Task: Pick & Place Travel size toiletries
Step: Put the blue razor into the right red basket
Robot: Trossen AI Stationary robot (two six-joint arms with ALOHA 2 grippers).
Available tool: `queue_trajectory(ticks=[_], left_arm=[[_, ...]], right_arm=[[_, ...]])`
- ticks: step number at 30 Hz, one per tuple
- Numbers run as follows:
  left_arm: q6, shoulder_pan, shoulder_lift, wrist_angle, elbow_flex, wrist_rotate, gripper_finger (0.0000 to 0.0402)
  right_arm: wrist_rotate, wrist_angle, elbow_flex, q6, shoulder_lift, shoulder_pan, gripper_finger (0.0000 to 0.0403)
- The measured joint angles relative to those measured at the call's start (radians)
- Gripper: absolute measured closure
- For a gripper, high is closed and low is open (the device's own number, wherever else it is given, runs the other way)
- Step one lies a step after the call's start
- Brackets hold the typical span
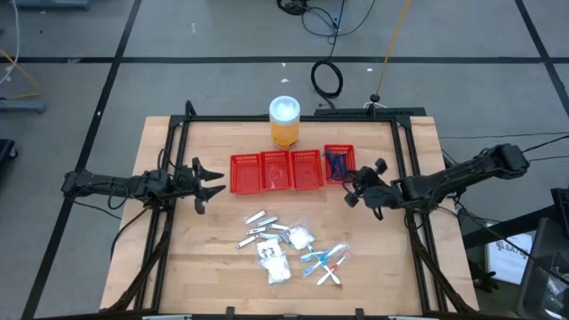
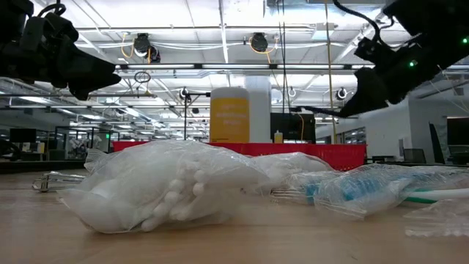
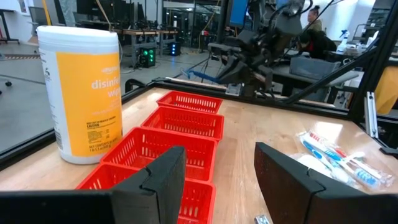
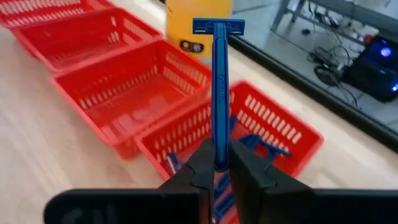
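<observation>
Wooden worktop (image 1: 204,258) under me, ringed by a black frame, with the open lab floor beyond. Along the far side sits the red tray (image 1: 277,184) of four bins, and behind it the orange jar (image 1: 284,122).

My right gripper (image 4: 216,163) has its jaws pinched shut on a blue razor (image 4: 217,81) — handle clamped between the fingers, head sticking straight out ahead of them. From above, that gripper (image 1: 361,189) hovers just beside the tray's right-end bin, and the wrist camera shows more blue razors (image 4: 264,146) already lying in that bin, right below and ahead of the held one. So the razor's long axis runs out along the line of the fingers, pointing over the bin — I judge the drop needs only a small reach forward before letting go, and the long handle could catch the bin wall if I come in too low.

Left gripper (image 1: 203,183) waits off the tray's left end, jaws partly open, nothing in them.

The rest of the toiletries (image 1: 289,247) lie in a loose heap near the worktop's front: nail clippers, packets (image 1: 276,260), wrapped sticks (image 1: 324,260). That heap sits between the arms, roughly as near one as the other.
</observation>
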Motion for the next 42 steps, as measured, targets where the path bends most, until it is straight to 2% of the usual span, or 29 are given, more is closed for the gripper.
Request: queue_trajectory(ticks=[8,14,29,36,42], left_arm=[[0.0,0.0,0.0,0.0,0.0,0.0,0.0215],[0.0,0.0,0.0,0.0,0.0,0.0,0.0215],[0.0,0.0,0.0,0.0,0.0,0.0,0.0215],[0.0,0.0,0.0,0.0,0.0,0.0,0.0215],[0.0,0.0,0.0,0.0,0.0,0.0,0.0215]], right_arm=[[-0.001,-0.012,-0.061,0.07,0.001,-0.029,0.0383],[-0.053,-0.01,-0.065,0.072,0.001,-0.058,0.0383],[-0.079,-0.018,-0.065,0.08,0.001,-0.06,0.038],[-0.075,-0.02,-0.065,0.081,0.001,-0.067,0.0361],[-0.076,-0.021,-0.065,0.103,0.001,-0.076,0.0329]])
